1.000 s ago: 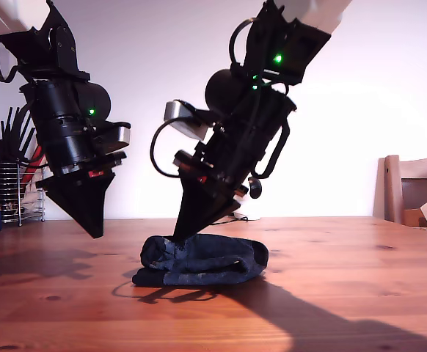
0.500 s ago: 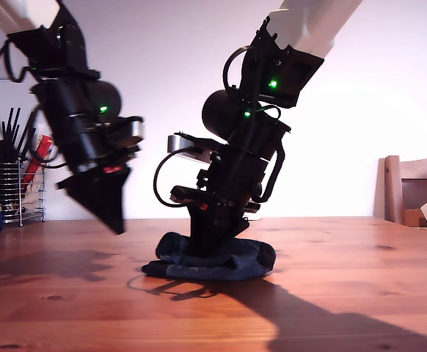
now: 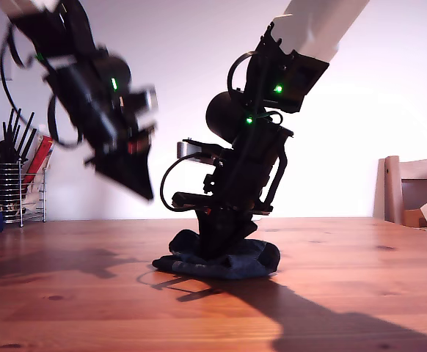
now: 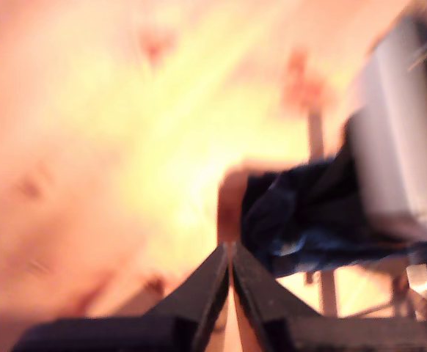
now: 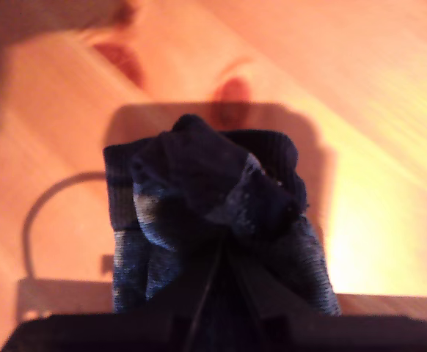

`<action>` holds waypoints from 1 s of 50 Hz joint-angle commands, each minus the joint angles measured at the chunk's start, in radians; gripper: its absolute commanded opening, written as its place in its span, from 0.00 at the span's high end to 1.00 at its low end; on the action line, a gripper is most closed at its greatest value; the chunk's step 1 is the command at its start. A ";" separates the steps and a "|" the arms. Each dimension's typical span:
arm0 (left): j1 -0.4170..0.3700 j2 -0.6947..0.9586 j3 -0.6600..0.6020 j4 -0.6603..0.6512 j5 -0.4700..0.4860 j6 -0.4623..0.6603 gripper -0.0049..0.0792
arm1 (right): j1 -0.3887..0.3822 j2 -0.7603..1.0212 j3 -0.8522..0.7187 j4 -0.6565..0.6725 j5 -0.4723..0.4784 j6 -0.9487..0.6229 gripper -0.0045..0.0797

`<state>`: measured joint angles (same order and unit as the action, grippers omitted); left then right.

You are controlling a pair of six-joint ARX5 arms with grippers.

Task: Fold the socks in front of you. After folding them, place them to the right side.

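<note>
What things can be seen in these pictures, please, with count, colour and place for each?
socks: one folded bundle, dark blue-grey, on the table, under my second pincer.
table: one, reddish-brown wood, filling the foreground.
utensil rack: one, wire, holding dark utensils, exterior view's left edge.
chair: one, wooden, exterior view's right edge.
first pincer: one, black, raised above the table, blurred, jaws together, holding nothing.
second pincer: one, black, pressed down into the socks, jaws closed on the fabric.
</note>
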<state>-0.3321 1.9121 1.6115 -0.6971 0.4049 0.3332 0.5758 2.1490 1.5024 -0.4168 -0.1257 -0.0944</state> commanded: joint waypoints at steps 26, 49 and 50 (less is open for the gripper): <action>0.006 -0.231 -0.367 0.287 0.006 -0.025 0.96 | -0.121 -0.201 -0.344 0.107 0.234 0.147 0.96; -0.007 -0.369 -0.533 0.389 0.007 -0.057 0.96 | -0.267 -0.433 -0.625 0.168 0.301 0.169 0.96; -0.008 -0.374 -0.534 0.389 0.007 -0.057 0.96 | -0.274 -0.439 -0.633 0.174 0.302 0.169 0.96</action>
<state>-0.3305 1.5528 1.0836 -0.3218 0.4099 0.2813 0.3122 1.7218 0.8993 -0.2584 0.1684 0.0742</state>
